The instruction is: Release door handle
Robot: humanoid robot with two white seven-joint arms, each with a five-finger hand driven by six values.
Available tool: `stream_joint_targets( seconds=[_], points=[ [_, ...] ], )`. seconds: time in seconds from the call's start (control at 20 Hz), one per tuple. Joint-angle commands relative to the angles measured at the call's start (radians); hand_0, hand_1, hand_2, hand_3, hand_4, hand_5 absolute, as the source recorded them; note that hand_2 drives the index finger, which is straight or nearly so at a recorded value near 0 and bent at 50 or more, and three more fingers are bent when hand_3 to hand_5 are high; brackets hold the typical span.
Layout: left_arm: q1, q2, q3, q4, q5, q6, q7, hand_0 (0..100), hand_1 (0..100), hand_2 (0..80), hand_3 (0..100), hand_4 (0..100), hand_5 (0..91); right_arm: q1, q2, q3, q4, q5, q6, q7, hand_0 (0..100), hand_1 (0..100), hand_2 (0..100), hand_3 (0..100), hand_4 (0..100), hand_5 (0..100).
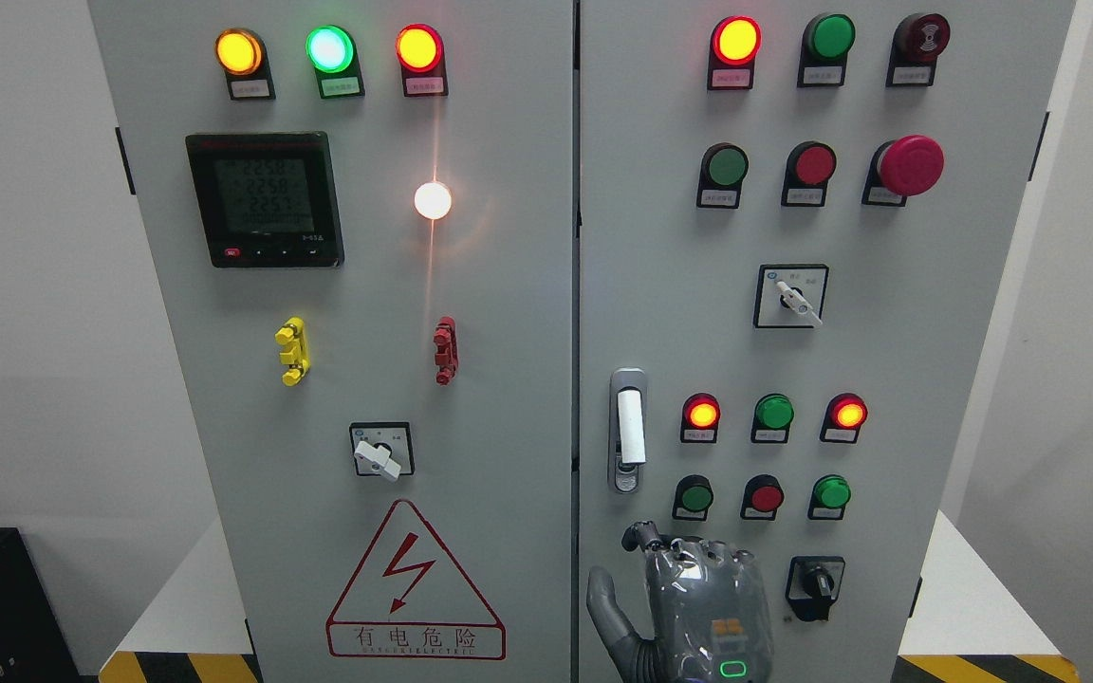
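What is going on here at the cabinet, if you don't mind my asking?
A humanoid robot faces a grey electrical cabinet with two closed doors covered in lamps, buttons and switches. One robot hand is raised at the bottom of the view, just below the door handle on the right-hand door. It is not touching the handle, and it holds nothing; the fingers look loosely curled. The hand belongs to the right arm. The handle sticks out from its mount.

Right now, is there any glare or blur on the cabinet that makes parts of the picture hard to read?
Head view: the white lamp blooms, throwing a vertical streak down the left door; the meter display digits and the small labels under the lamps are too soft to read; the door handle is sharp and evenly lit, with the right hand below it, off the handle.
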Motion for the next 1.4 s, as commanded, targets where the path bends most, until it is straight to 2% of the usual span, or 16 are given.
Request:
stream_joint_targets(
  seconds=[0.0,0.15,0.25,0.35,0.5,0.75,0.9,1.1,1.35],
  points=[
    [0.0,0.0,0.0,0.0,0.0,0.0,-0.001,12,56,0.0,0,0,0.0,0.048,-0.026,0.0,-0.056,-0.002,-0.004,-0.002,47,31,58,89,93,100],
    [0.0,0.0,0.0,0.0,0.0,0.0,-0.001,12,56,0.0,0,0,0.0,0.074,-0.037,-0.001,-0.08,-0.002,-0.025,-0.01,44,28,58,89,92,99],
    [0.0,0.0,0.0,0.0,0.0,0.0,-0.001,12,56,0.0,0,0,0.0,0.084,-0.037,-0.007,-0.091,-0.004,-0.059,-0.037,42,27,59,89,92,99],
    [0.0,0.0,0.0,0.0,0.0,0.0,-0.001,12,56,0.0,0,0,0.0,0.084,-0.038,-0.013,-0.103,-0.005,-0.085,-0.048,38,26,62,89,92,98],
    [0.0,0.0,0.0,0.0,0.0,0.0,-0.001,12,56,0.0,0,0,0.0,0.085,-0.038,-0.016,-0.129,-0.007,-0.088,-0.048,34,24,66,90,91,97],
    [0.0,0.0,0.0,0.0,0.0,0.0,-0.001,12,56,0.0,0,0,0.0,0.096,-0.049,-0.016,-0.168,-0.007,-0.093,-0.048,31,22,77,100,95,99],
    [0.0,0.0,0.0,0.0,0.0,0.0,-0.001,12,56,0.0,0,0,0.0,0.094,-0.05,-0.027,-0.172,-0.007,-0.112,-0.048,29,16,85,100,98,100],
    [0.0,0.0,0.0,0.0,0.0,0.0,-0.001,12,56,0.0,0,0,0.0,0.073,-0.046,-0.03,-0.177,-0.007,-0.112,-0.039,24,14,87,100,99,100],
    [0.0,0.0,0.0,0.0,0.0,0.0,-0.001,12,56,0.0,0,0,0.0,0.022,-0.035,-0.03,-0.159,-0.007,-0.114,-0.02,22,11,90,100,100,100]
  ],
)
